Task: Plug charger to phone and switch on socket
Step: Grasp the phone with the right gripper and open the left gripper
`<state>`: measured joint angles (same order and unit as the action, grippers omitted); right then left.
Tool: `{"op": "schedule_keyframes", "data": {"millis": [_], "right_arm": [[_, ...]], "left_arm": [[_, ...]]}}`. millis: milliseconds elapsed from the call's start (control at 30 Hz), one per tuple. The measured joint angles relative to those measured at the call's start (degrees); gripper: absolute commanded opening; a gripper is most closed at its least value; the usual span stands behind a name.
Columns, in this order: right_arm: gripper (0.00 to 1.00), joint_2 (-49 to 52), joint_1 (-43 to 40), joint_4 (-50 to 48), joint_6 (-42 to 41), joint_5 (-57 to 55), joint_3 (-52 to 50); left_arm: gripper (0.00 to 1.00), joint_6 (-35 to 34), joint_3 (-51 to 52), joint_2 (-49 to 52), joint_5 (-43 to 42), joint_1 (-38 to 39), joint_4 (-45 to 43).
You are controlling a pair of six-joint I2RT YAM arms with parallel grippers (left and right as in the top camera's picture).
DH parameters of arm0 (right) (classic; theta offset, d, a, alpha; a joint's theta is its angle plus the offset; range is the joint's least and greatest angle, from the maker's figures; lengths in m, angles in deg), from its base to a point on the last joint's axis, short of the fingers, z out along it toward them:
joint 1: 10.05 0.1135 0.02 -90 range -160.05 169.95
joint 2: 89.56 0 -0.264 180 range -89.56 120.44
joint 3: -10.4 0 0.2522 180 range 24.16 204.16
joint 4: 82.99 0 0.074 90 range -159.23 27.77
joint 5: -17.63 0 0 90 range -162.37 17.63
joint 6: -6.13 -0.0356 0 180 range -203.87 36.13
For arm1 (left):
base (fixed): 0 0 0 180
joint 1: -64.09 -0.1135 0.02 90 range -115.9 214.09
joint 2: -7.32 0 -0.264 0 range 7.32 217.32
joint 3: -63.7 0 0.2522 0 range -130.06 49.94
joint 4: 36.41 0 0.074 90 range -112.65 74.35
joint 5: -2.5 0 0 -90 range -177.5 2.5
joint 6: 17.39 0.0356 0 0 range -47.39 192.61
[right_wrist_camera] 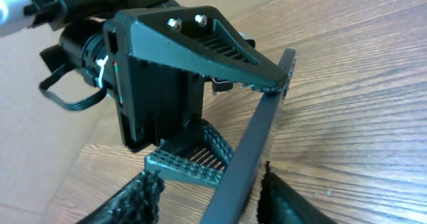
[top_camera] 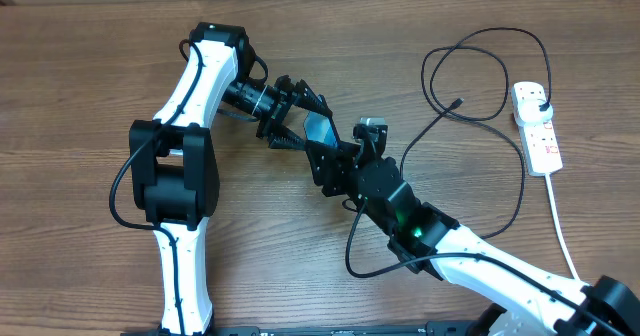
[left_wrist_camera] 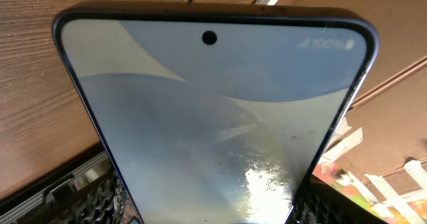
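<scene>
Centre of the brown wood-grain surface: here the slim rectangular phone with dark edges is held up off the wood. Its long axis runs diagonally from upper left to lower right in the overhead view. The end with the punch-hole lens points away from the right hand. The left hand is clamped on the phone's two long edges, one ribbed finger on each. In the right wrist view the phone shows edge-on as a thin dark bar. The right hand's fingers stand apart on either side of it, with a gap visible on one side. The screen glows pale blue-grey in soft curved bands, with a small white "100%" near the free end. Wood shows all round the two hands. Well apart to the right lie the thin black looping charger cable and the white elongated power strip with red-marked switches.
</scene>
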<state>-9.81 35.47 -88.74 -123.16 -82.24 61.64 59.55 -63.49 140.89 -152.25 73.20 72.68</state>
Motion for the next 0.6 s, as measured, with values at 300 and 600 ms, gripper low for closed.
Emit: {"op": "schedule_keyframes", "data": {"millis": [300, 600], "right_arm": [[0.27, 1.29, -0.04, 0.13, -0.33, -0.59, 0.5], [0.09, 1.46, -0.61, 2.05, -1.31, -1.97, 0.5]], "left_arm": [[0.54, 0.0, 0.0, 0.0, -0.02, -0.07, 0.02], [0.91, 0.0, -0.02, 0.0, -0.17, -0.81, -0.87]]}}
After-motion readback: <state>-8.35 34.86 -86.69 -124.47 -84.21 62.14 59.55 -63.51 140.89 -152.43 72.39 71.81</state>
